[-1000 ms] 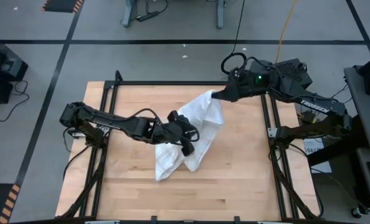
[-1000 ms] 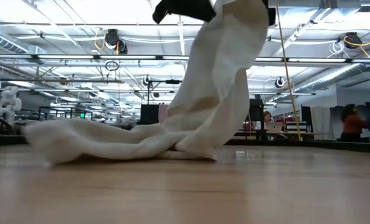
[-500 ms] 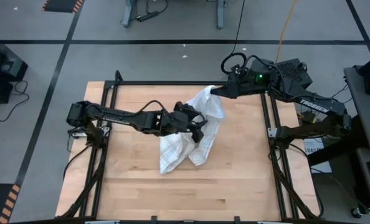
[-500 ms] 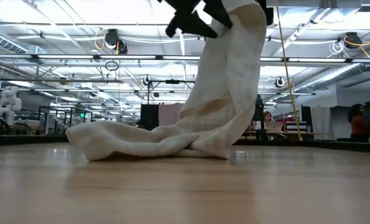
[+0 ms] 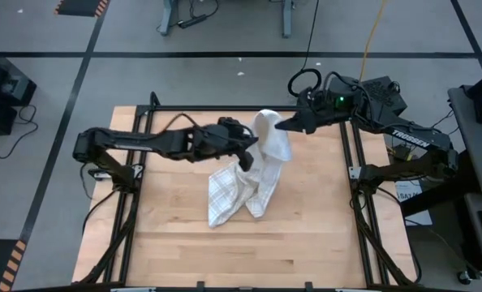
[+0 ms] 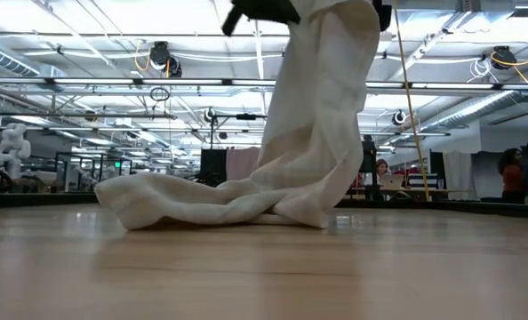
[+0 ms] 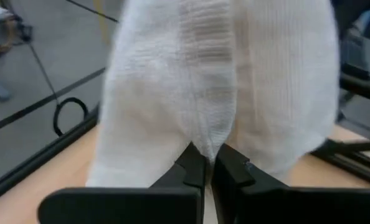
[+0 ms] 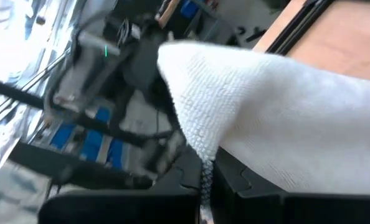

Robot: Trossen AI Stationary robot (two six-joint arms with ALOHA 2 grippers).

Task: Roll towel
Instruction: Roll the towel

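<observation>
The towel (image 5: 253, 170) hung as a long drape. Its lower end lay bunched on the worktop (image 5: 168, 243) about the middle, checked side showing there, and from that heap the cloth climbed toward the far edge, where both arms held it up. In the low view the bunched part (image 6: 202, 204) rested flat while a tall column of cloth rose out of the picture's top.

The left gripper (image 5: 247, 144) reached in from the worktop's left side and had its fingers (image 7: 194, 168) closed on a vertical pleat of the cloth, just below the top of the drape. Farther back, near the far edge just right of the middle, the right gripper (image 5: 283, 126) had its fingers (image 8: 191, 171) shut on the towel's top edge.

So the towel's long axis ran near to far, rising as it went, with the two grips close together at the far end. Judging from that, neither arm held the slack near end; spreading the cloth flat probably had to come before any rolling.
</observation>
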